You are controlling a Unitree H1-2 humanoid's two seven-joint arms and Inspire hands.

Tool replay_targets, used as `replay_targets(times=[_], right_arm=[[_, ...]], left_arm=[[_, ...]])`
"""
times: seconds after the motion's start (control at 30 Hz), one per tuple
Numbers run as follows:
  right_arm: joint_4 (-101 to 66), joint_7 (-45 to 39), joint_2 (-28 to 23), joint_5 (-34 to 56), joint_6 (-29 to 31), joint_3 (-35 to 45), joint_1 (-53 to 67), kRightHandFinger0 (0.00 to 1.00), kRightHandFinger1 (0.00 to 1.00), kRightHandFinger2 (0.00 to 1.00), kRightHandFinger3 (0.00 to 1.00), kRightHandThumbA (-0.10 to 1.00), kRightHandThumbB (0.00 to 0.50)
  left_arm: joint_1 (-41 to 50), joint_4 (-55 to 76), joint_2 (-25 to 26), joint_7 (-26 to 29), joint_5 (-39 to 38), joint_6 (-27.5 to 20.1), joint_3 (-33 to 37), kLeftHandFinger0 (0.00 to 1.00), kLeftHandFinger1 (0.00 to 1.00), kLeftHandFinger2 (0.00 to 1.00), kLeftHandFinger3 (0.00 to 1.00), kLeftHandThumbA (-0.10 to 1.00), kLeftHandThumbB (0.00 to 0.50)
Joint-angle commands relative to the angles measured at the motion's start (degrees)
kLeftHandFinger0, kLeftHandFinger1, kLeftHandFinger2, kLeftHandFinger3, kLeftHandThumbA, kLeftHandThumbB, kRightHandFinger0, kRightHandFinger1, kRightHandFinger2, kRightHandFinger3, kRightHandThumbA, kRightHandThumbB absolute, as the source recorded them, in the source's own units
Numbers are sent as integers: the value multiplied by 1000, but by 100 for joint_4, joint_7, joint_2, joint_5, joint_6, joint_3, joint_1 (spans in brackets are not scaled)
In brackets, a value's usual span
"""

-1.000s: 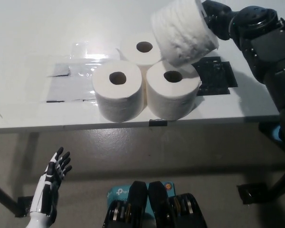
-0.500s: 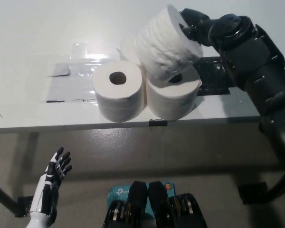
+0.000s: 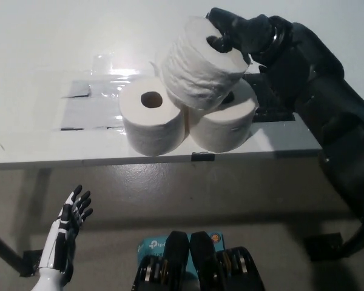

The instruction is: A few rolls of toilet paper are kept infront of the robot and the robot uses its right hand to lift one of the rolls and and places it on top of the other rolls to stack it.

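Observation:
My black right hand is shut on a white toilet paper roll, tilted on its side, its core facing up and right. The held roll hangs over the group of rolls standing on the white table. The front left roll stands upright with its core showing. The front right roll is partly covered by the held roll, and a rear roll is almost wholly hidden behind it. Whether the held roll touches those below cannot be told. My white left hand rests open at the lower left, below the table edge.
A clear plastic sheet with tape lies on the table left of the rolls. A black mat lies to the right, mostly under my right arm. The table's front edge runs just before the rolls; floor lies below.
My right hand has carried the held roll leftward and lower, from the upper right to above the middle of the standing rolls. The rear roll is now hidden. The left hand has stayed put.

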State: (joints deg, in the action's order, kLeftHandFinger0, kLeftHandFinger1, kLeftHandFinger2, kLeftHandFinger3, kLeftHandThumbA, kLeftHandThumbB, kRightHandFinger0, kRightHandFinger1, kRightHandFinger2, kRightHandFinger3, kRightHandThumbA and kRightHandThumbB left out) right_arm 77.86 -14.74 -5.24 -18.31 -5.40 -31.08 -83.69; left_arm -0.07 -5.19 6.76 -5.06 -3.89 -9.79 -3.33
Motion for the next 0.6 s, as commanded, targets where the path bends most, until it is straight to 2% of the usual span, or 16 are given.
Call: replay_targets(times=[0.0,0.03,0.1,0.17,0.33,0.43,0.5,0.57], right_arm=[[54,-160,-70,-589,-123,-343,-618,742,904,1000,1000,727,307],[77,-237,-68,-663,-149,-443,-661,903,1000,1000,1000,738,312],[86,-296,-66,-631,-163,-448,-702,1000,1000,1000,1000,744,324],[87,-414,-57,-595,-158,-404,-768,1000,1000,1000,1000,715,309],[123,-789,-40,-600,-247,-340,-962,1000,1000,1000,1000,742,361],[133,-1134,-51,-742,-236,-469,-1118,1000,1000,1000,1000,864,446],[141,-1439,-77,-699,-192,-432,-1228,1000,1000,1000,1000,891,442],[146,-1649,-95,-717,-113,-432,-1338,1000,1000,1000,1000,924,462]], left_arm=[[-72,231,83,-13,66,-121,9,1000,1000,1000,1000,1000,187],[-57,263,79,-13,65,-89,12,1000,1000,1000,1000,1000,187],[-65,261,84,-8,88,-91,16,1000,1000,1000,1000,1000,190],[-58,261,87,-21,60,-91,8,1000,1000,1000,1000,1000,197],[-70,265,67,-17,48,-62,12,1000,1000,1000,1000,1000,199],[-76,289,71,-5,102,-58,26,1000,1000,1000,1000,1000,192],[-89,285,101,-9,168,-44,47,1000,1000,1000,1000,1000,195],[-91,308,91,-1,188,-31,57,1000,1000,1000,1000,1000,187]])
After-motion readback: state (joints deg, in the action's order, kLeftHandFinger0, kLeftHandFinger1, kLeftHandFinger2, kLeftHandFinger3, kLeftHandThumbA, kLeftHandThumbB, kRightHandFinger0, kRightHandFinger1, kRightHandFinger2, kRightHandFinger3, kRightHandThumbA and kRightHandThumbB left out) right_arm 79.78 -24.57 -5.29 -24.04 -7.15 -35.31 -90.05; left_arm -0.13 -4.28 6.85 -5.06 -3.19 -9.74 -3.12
